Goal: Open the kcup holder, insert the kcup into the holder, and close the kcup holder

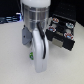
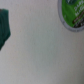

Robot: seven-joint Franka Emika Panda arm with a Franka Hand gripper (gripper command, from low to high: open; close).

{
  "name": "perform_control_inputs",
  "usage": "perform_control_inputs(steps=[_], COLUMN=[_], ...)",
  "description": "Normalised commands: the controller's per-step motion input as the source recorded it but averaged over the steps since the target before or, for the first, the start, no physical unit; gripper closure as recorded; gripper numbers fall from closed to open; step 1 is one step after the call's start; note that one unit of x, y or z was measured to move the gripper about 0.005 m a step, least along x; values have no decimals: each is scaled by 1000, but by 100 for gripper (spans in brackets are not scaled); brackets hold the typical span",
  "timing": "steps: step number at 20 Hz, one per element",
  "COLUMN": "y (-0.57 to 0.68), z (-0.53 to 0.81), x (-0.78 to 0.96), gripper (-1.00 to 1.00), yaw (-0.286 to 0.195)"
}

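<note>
Gripper (image 1: 36, 54) hangs low over the tabletop (image 1: 10, 60), arm filling the middle of the exterior view; fingers blurred, so opening and any hold cannot be told. A green fleck shows at its tip. Wrist view catches the kcup (image 2: 74, 14), green top with print, partly cut off by the frame, seemingly lying on the pale surface. Kcup holder (image 1: 62, 32) sits toward the far edge, at the exterior view's right, drawer out with pods showing in the sockets. Judgement: open step done; pod likely left out for pickup.
</note>
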Motion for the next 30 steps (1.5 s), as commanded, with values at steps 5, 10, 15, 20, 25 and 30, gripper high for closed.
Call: perform_control_inputs(steps=[5, 10, 15, 20, 25, 30], y=[163, 145, 229, 60, 0, 11], z=[-26, 31, -5, -15, -30, -33], x=[-73, -2, -198, -427, -434, -143], gripper=[-100, -100, -100, -100, -100, -100], yaw=[-21, -12, 0, -33, -59, -29])
